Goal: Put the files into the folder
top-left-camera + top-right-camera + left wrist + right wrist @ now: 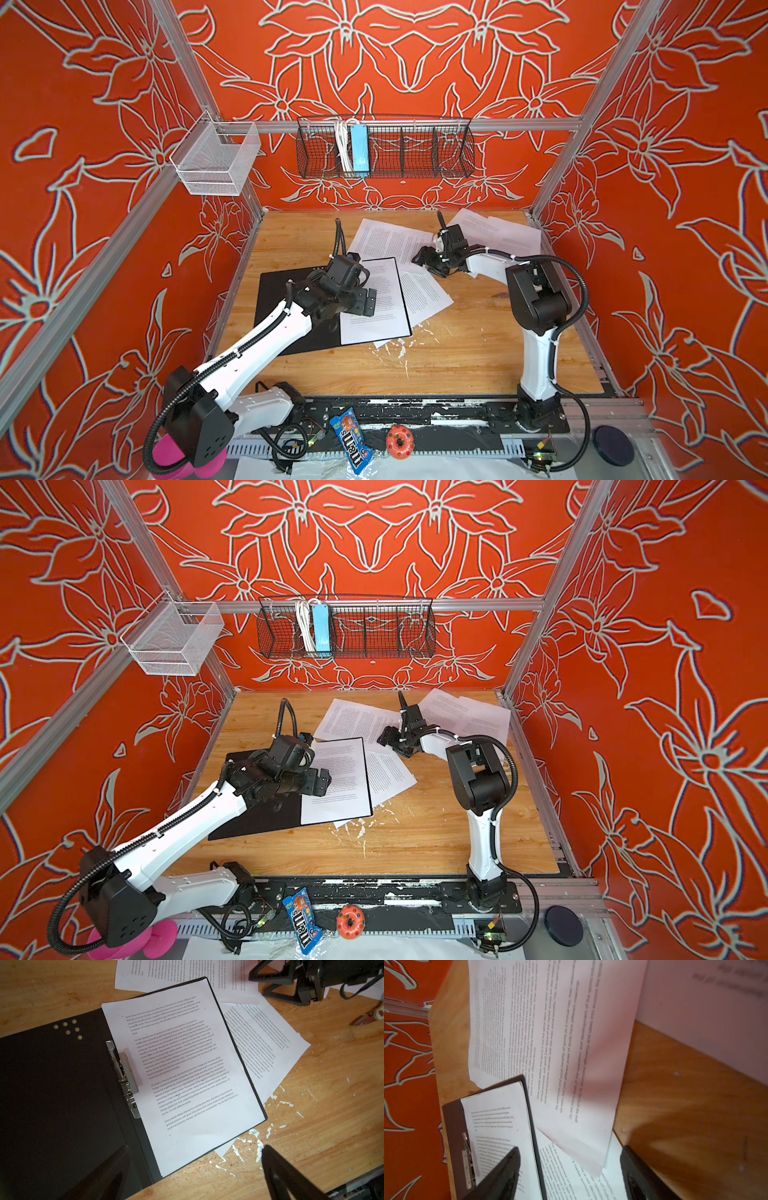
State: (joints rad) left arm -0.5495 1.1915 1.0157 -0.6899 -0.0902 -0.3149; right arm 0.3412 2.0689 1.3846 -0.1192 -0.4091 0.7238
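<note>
— What's nearest?
— A scuffed light wooden tabletop flecked with white. On its left, the thin folder lies open, matte-black inside, with one white printed sheet on its right half. The left gripper hovers over it, jaws wide, empty.
— And beyond?
— The right gripper, spread and empty, over loose printed sheets near the orange floral back wall.

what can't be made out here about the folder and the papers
- folder outer cover: face down, hidden in every view.
- sheet tucked under the folder: left wrist view, the folder covers most of it.
- sheet count in the folder: top sheet hides any below.
- text on the sheet closest to the right wrist camera: out of focus.
</note>
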